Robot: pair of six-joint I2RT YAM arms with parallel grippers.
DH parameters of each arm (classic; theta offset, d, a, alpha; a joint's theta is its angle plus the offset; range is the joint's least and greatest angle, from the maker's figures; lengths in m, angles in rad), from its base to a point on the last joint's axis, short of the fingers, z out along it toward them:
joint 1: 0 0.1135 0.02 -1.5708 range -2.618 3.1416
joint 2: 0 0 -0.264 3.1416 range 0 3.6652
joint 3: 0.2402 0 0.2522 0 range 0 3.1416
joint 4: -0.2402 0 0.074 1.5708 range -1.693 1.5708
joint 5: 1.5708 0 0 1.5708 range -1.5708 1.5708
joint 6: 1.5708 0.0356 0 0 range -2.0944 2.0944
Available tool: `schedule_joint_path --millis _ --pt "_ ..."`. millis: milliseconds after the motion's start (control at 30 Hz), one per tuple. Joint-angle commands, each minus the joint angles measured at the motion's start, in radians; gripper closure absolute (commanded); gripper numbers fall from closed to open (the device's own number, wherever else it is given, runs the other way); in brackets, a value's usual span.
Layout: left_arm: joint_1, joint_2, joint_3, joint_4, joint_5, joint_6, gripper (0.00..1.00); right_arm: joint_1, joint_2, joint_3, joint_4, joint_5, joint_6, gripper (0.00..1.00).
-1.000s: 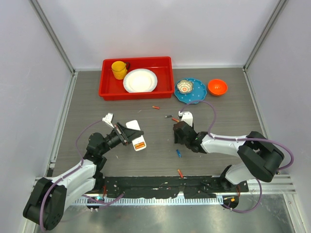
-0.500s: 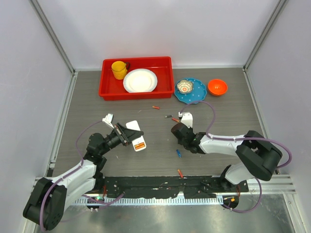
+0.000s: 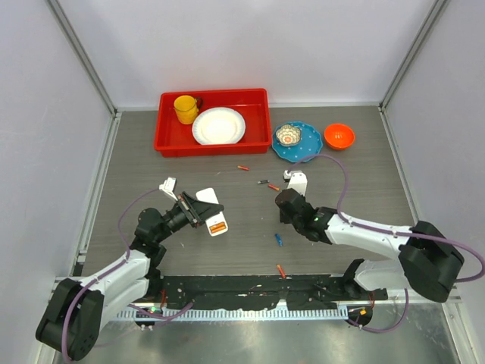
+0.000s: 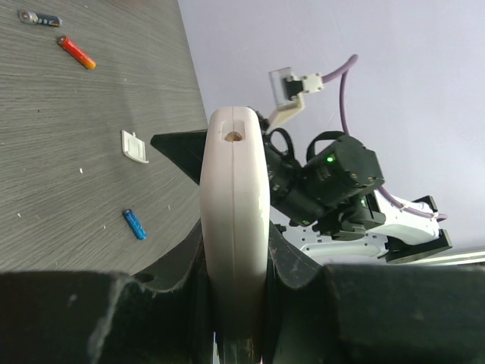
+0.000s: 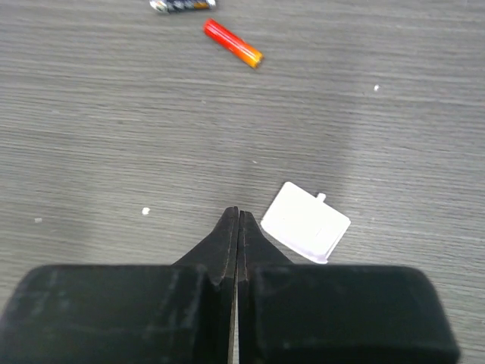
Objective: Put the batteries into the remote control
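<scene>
The remote control (image 3: 213, 215) is a flat white handset held level above the table, my left gripper (image 3: 198, 209) shut on it; an orange patch shows at its near end. In the left wrist view the remote control (image 4: 233, 205) fills the gap between the fingers of the left gripper (image 4: 233, 265). My right gripper (image 3: 282, 203) is shut and holds nothing; its tips (image 5: 237, 216) sit just left of a small white cover (image 5: 305, 222). Batteries lie loose: a red-orange one (image 5: 233, 43), a dark one (image 5: 182, 5), a blue one (image 3: 278, 240), two red ones (image 3: 242, 167) (image 3: 281, 271).
A red tray (image 3: 168, 142) at the back holds a yellow cup (image 3: 185, 108) and a white plate (image 3: 218, 126). A blue dish (image 3: 306, 151) with a small bowl and an orange bowl (image 3: 339, 136) stand at the back right. Grey walls close in both sides.
My right gripper has closed from part open to shut with nothing in it, and its arm has swung a little to the right. The left arm and remote have not moved.
</scene>
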Motion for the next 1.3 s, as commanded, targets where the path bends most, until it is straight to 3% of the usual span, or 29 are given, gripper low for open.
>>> schedule_joint_path --millis 0,100,133,167,267,300,467,600,667,867,1267 --pt "0.005 -0.016 0.004 0.053 -0.006 -0.004 1.00 0.007 -0.087 0.012 0.052 -0.044 -0.019 0.99" --pt "0.004 -0.016 0.006 0.052 -0.004 -0.004 1.00 0.007 -0.066 0.052 -0.017 -0.029 -0.024 0.99" --pt "0.005 -0.016 0.006 0.052 -0.007 -0.004 1.00 0.007 -0.032 0.077 -0.043 -0.024 -0.030 0.94" --pt "0.005 -0.016 0.006 0.050 -0.003 -0.004 1.00 0.007 -0.018 0.085 -0.083 -0.022 -0.037 0.72" --pt "0.005 -0.018 0.006 0.050 -0.003 -0.004 1.00 0.008 0.009 0.082 -0.108 -0.048 -0.030 0.55" --pt "0.005 -0.018 0.004 0.050 -0.003 -0.002 1.00 0.010 0.011 0.077 -0.105 -0.055 -0.018 0.54" --pt "0.004 -0.021 0.001 0.049 -0.001 -0.004 1.00 0.010 0.006 0.039 -0.091 -0.052 0.019 0.51" --pt "0.005 -0.028 0.001 0.043 0.000 -0.002 1.00 0.007 -0.017 0.043 -0.142 0.095 0.053 0.50" --pt "0.004 -0.032 0.000 0.037 -0.001 -0.001 1.00 -0.018 -0.015 0.045 -0.168 0.099 0.067 0.50" --pt "0.005 -0.038 -0.005 0.035 -0.003 -0.001 1.00 -0.084 -0.043 -0.023 -0.140 -0.013 0.139 0.46" --pt "0.004 -0.024 -0.005 0.044 0.000 -0.001 1.00 -0.134 -0.080 -0.084 -0.077 -0.064 0.173 0.43"
